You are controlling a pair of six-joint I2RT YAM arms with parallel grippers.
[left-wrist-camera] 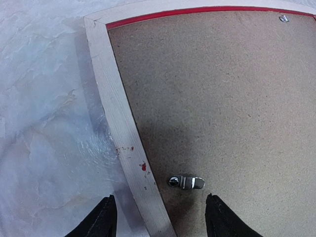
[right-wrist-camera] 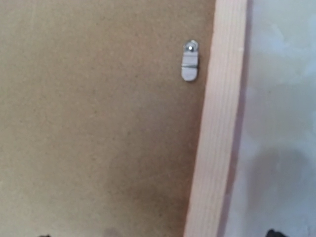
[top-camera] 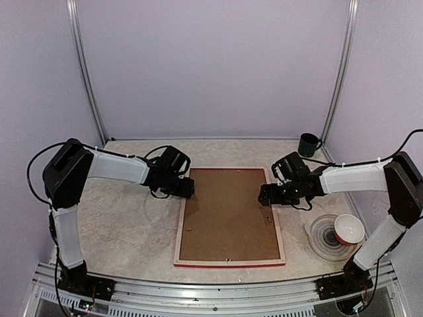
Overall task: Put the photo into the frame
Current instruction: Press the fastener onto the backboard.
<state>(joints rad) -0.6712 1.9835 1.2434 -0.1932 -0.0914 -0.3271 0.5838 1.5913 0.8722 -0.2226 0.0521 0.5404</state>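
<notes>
Both the left gripper (left-wrist-camera: pixel 158 219) and the right gripper (top-camera: pixel 266 195) hung open and empty, and I feared a finger slipping off the small clip (left-wrist-camera: pixel 186 182) and skidding the frame (top-camera: pixel 178 238).

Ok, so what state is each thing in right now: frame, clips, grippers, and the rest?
frame: face down, lying flat.
board: seated in the frame.
left clip: crosswise to the rail.
right clip: along the rail.
left gripper: open, empty.
right gripper: open, empty.
mug: upright.
bowl: upright, on a plate.
</notes>
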